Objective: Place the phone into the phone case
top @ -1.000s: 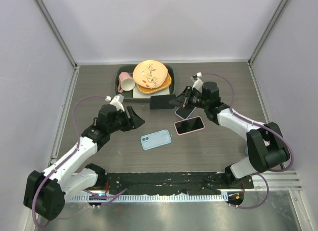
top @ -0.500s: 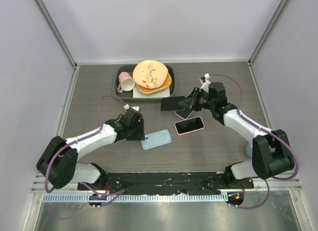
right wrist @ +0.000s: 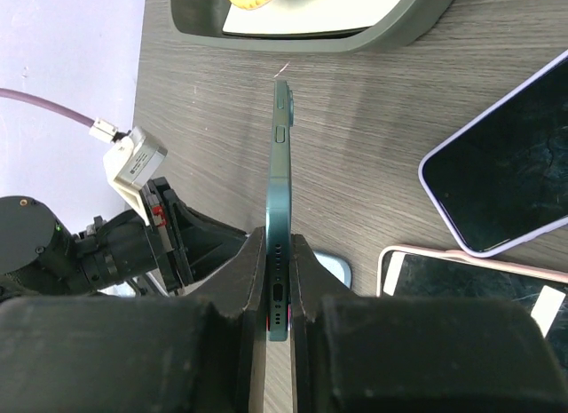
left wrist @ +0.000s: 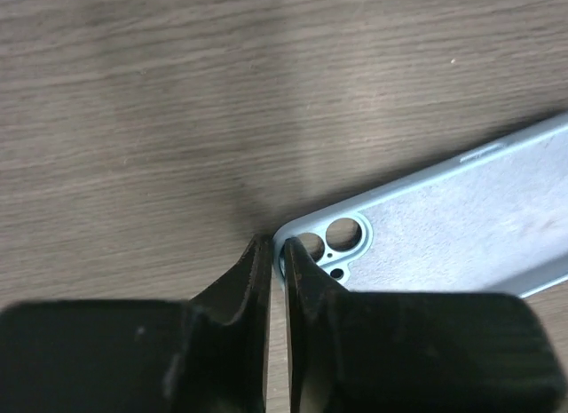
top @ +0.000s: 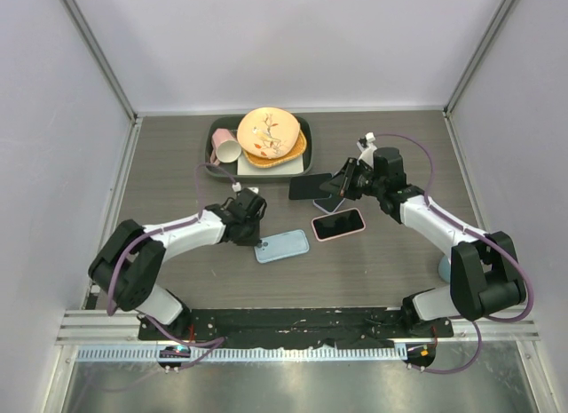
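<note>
Left gripper [left wrist: 273,253]: pinches the camera-cutout corner of the phone case [left wrist: 444,226], jaws almost together on its rim. Holds it flat against the table [left wrist: 133,93].

Right gripper [right wrist: 280,249]: clamps the phone [right wrist: 280,155] nearly flat, raised, beyond and to the right of the phone case, well apart from it.

Pink-cased phone [top: 338,224]: lies just right of the phone case, untouched.

Judged status: both items grasped, insertion not yet begun.

Left to do: carry the phone over the phone case, match camera to cutout, press in. Appears to lie open side up; no need to turn over first.
</note>
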